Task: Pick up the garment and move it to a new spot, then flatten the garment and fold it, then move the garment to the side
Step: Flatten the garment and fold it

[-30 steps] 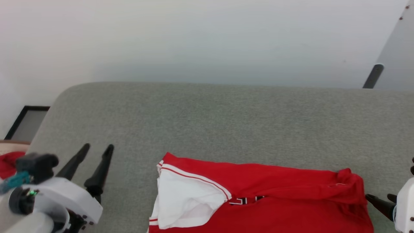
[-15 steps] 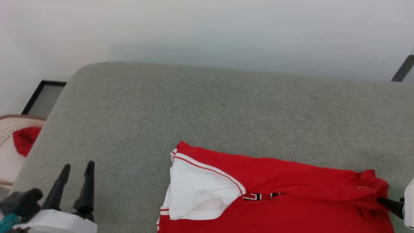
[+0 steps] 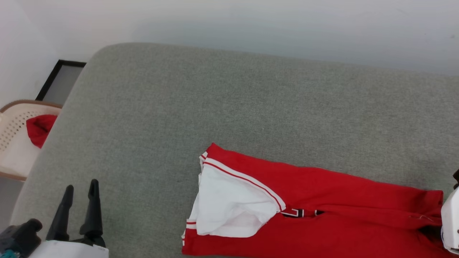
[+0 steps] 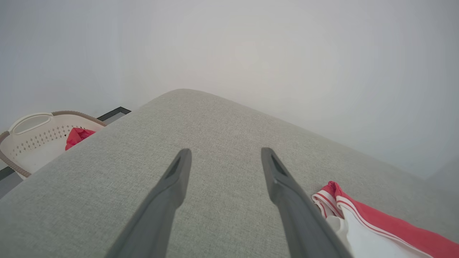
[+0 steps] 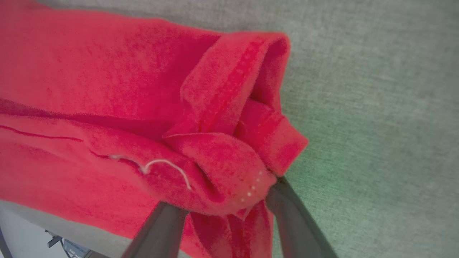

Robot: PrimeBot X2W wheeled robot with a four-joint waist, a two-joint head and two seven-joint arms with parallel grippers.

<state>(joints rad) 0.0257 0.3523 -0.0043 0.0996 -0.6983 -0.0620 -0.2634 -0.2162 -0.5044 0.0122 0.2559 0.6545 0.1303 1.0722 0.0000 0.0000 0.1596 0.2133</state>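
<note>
The garment [image 3: 322, 200] lies on the grey cushioned surface [image 3: 215, 107], a red shirt with a white sleeve folded over its left end, striped trim and dark lettering. My right gripper [image 3: 432, 229] is at the shirt's right end. In the right wrist view its fingers [image 5: 287, 208] stand on either side of a bunched red hem of the garment [image 5: 107, 89], closing on it, and fabric covers the fingertips of the right gripper [image 5: 226, 193]. My left gripper [image 3: 81, 186] is open and holds nothing, well left of the shirt. The left wrist view shows the left gripper [image 4: 226, 152] above bare cushion, with the garment [image 4: 376, 229] at its right.
A cream perforated basket [image 3: 10, 118] holding a small plain red cloth [image 3: 39, 127] stands beyond the cushion's left edge; the basket [image 4: 36, 143] appears in the left wrist view too. A black-framed panel [image 3: 59, 80] sits by the white wall. Bare cushion stretches behind and left of the shirt.
The head camera has shifted, so the whole scene sits differently. The right fingers went from beside the shirt's right end into its fabric, and that end is still bunched.
</note>
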